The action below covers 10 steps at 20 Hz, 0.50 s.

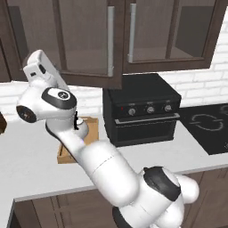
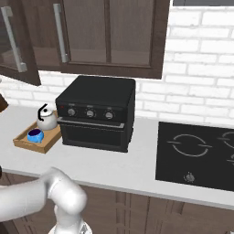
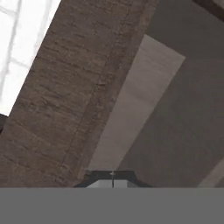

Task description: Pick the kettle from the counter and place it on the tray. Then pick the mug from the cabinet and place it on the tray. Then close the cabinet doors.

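Note:
The silvery kettle point(image 2: 47, 120) and the blue mug point(image 2: 35, 135) both stand in the light-wood tray point(image 2: 45, 142) on the counter point(image 2: 114, 169), left of the black oven box. In the left base view the arm hides most of the tray point(image 1: 92, 129). The cabinet's left door point(image 2: 13, 45) hangs swung outward; its lower edge sits below that of the right door point(image 2: 109, 32), which lies flush. My gripper point(image 3: 112, 176) is shut with nothing in it, raised close to the brown wood frame point(image 3: 65, 100) and pale panel of a cabinet door.
A black oven-like box with knobs point(image 1: 142, 111) stands on the counter under the cabinet. A black cooktop point(image 2: 196, 153) lies to its right. White brick wall behind. My own arm point(image 1: 102, 169) crosses the left half of the counter.

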Available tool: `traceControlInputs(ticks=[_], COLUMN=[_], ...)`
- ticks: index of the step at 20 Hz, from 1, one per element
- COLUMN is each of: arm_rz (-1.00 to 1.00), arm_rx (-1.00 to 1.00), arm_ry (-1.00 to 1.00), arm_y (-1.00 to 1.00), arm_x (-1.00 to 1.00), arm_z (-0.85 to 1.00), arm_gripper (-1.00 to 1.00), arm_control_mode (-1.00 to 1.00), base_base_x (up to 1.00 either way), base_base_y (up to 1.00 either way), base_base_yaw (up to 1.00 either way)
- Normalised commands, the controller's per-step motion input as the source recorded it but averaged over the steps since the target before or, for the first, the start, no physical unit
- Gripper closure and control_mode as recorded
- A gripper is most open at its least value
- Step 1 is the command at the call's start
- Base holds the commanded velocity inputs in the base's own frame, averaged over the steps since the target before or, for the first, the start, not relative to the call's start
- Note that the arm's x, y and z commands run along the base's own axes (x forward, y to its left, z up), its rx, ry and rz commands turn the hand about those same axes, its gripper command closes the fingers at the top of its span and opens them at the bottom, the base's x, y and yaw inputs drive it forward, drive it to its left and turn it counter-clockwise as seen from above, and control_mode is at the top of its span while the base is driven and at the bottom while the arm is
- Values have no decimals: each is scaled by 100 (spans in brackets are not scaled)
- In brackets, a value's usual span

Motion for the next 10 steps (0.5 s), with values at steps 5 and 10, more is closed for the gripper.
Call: traceControlInputs(ticks=[5,10], arm_rz=[32,32], arm_rx=[0,3], arm_ry=[22,15], arm_y=[-93,-79], arm_x=[94,94], arm_z=[0,0], arm_gripper=[100,100], arm_control_mode=[-100,-100], base_base_x=[0,0], base_base_y=[0,0], base_base_yaw=[0,0])
